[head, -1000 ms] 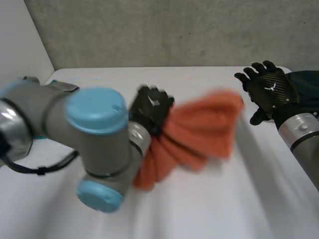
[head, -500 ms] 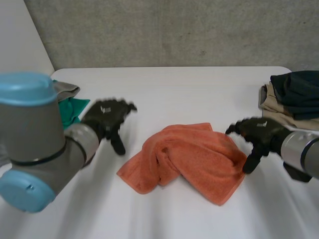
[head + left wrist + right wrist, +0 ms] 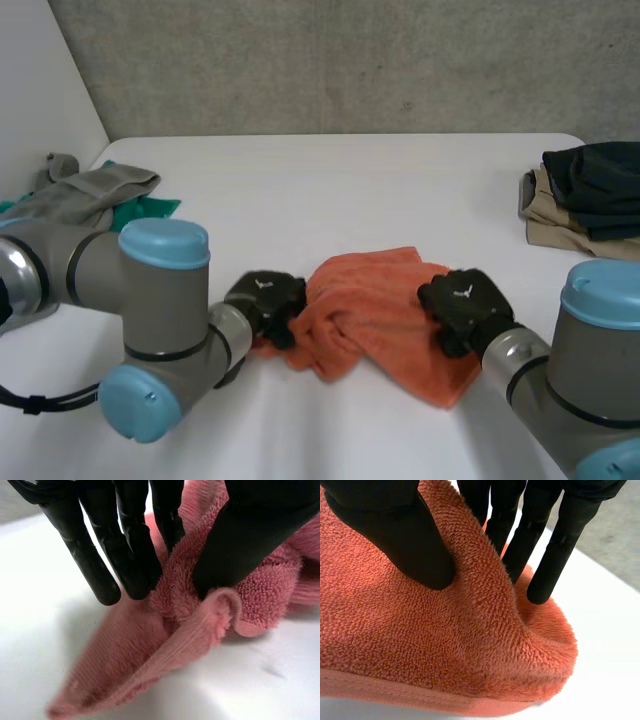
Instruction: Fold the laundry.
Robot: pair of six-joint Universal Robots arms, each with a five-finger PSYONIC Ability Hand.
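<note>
Crumpled orange towel (image 3: 385, 320) at the near middle of the white worktop (image 3: 330, 190), bunched into soft ridges and rolls, no edge laid straight. At its left end, left hand (image 3: 265, 300): in the wrist view, straight fingers (image 3: 135, 555) and thumb (image 3: 250, 535) clamped on a raised ridge of terry beside a hemmed edge, cloth pinched between them. At the opposite side, right hand (image 3: 462, 305) on top of the towel near its right edge: thumb pressing one flank of a fold, fingers down the other, cloth nipped between. Both arms low over the worktop. Judged as the opening step: taking hold of two sides so as to lift and spread the towel before any fold; folding itself not yet begun. Next move probably calls for raising the hands and drawing them apart to pull the bunching out, then laying the cloth flat; better done with grips on true corners or an edge than on mid-cloth ridges, else likely to hang twisted. Farther out, at the worktop's far left, a grey garment (image 3: 95, 185) heaped over a green cloth (image 3: 150, 208); at the far right, a dark garment (image 3: 590, 170) on top of a beige garment (image 3: 560, 228), seemingly folded already. No brand, label or writing legible anywhere; only a small pale mark on the back of each hand, too small to read.
</note>
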